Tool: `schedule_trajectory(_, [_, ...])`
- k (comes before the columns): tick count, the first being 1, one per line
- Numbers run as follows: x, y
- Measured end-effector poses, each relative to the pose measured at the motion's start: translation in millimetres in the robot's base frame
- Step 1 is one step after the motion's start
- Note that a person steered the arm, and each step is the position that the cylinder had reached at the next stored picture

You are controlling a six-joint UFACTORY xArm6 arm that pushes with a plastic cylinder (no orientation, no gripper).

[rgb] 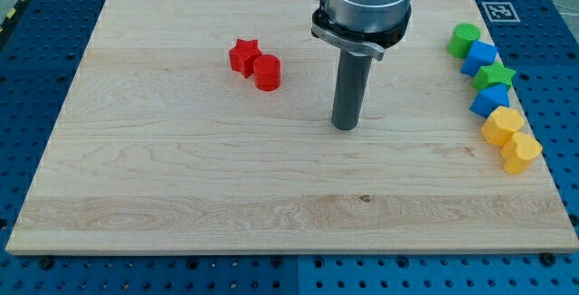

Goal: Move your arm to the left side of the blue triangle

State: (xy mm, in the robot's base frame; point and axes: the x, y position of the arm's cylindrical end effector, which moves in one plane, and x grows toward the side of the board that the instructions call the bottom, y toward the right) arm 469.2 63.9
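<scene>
My tip (345,125) rests on the wooden board (181,195), a little right of the middle. Two blue blocks lie in a column of blocks along the board's right edge. The lower blue block (489,101) looks like the triangle, and the upper blue block (480,58) looks like a cube. My tip is well to the left of the blue triangle and slightly lower in the view, with bare board between them. It touches no block.
In the right-edge column, a green cylinder (464,38) is at the top and a green star (495,77) sits between the two blue blocks. Two yellow blocks (500,125) (520,151) lie at the bottom. A red star (242,55) and a red cylinder (267,72) touch each other at upper left.
</scene>
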Motion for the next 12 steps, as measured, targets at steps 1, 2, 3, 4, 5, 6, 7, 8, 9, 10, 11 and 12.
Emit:
schedule_trajectory(1, [0, 0])
schedule_trajectory(2, [0, 0])
schedule_trajectory(3, [0, 0])
schedule_trajectory(4, [-5, 0])
schedule_trajectory(5, [-5, 3])
schedule_trajectory(6, [-6, 3])
schedule_trajectory(7, [-6, 6])
schedule_trajectory(8, [-6, 8])
schedule_trajectory(9, [-6, 11])
schedule_trajectory(10, [-6, 13])
schedule_trajectory(11, [-6, 16])
schedule_trajectory(12, [-6, 19])
